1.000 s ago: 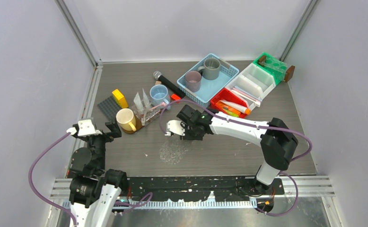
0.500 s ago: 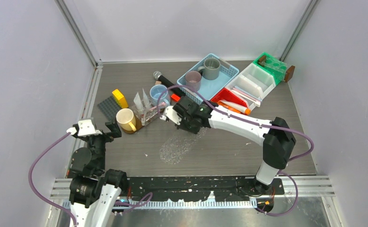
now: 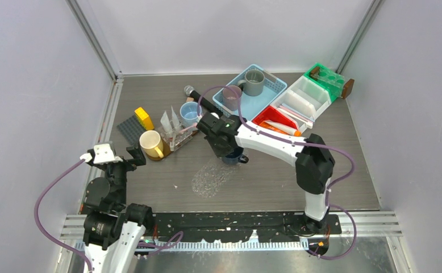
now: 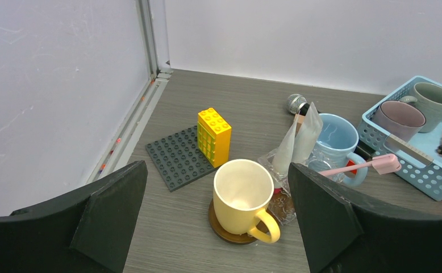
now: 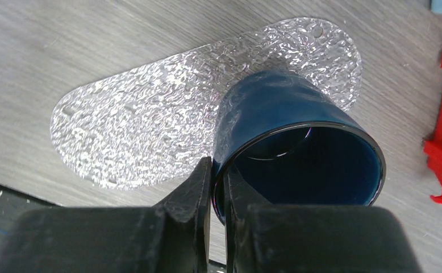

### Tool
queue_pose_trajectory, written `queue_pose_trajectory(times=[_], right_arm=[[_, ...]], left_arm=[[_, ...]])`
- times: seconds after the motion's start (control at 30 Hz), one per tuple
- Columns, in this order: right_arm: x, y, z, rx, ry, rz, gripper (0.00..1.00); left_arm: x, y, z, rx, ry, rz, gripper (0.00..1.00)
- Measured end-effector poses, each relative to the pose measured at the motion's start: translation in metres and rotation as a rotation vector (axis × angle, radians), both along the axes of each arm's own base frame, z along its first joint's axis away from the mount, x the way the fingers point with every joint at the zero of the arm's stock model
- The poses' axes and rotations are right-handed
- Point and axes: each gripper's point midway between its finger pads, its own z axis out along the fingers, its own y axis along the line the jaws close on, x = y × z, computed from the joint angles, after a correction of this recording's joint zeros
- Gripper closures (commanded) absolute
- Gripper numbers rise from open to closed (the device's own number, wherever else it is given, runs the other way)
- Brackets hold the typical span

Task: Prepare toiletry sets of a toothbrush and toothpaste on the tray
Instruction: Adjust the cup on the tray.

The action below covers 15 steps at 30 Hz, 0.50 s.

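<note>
Holding a dark blue cup (image 5: 287,108) by its wall: right fingers (image 5: 193,190) are pinched nearly together on the rim, one outside and one inside. The cup is over the far-right end of the clear tray (image 5: 139,125). Can't tell whether its base touches the tray or hangs just above it. Left fingers (image 4: 326,222) are spread wide, holding nothing, well left of the tray.

Step, my read: cup handling, not set-building yet. The tray carries no toothbrush or toothpaste. Can't tell whether the cup is going onto the tray or coming off it.

Task items:
- Toothpaste tubes (image 3: 279,128) lie in the red bin (image 3: 262,118), beyond the tray to its right.
- What look like slim toothbrushes (image 3: 292,112) lie in the white bin (image 3: 309,94), further from the tray the same way.
- One pink toothbrush (image 4: 366,166) lies beyond the tray to its left.

Next move calls for getting the cup down upright and letting go cleanly. A thin-wall pinch looks prone to tipping it, and the tray looks light enough to slide on the worktop. After that the right arm looks best placed to reach the red bin for a tube.

View differences:
- Right wrist alone shows the pinch and the cup overlapping the tray.
- Top view hides the grip under the arm and shows only part of the cup, but it alone shows both bins and their contents.
- Left wrist gives the clearest look at the pink toothbrush, plus the yellow mug (image 4: 244,196) and yellow brick (image 4: 214,135). It misses the tray entirely.
</note>
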Motion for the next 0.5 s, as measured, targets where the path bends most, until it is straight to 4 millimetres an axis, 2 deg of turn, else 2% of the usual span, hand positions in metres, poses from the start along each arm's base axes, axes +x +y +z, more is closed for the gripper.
queue_pose_trajectory(times=[0.17, 0.5], right_arm=[[0.008, 0.004, -0.023, -0.053, 0.030, -0.114, 1.00], [0.022, 0.009, -0.037, -0.090, 0.030, -0.168, 0.99]], left_arm=[[0.000, 0.000, 0.000, 0.000, 0.000, 0.000, 0.02], [0.000, 0.000, 0.000, 0.000, 0.001, 0.000, 0.02]])
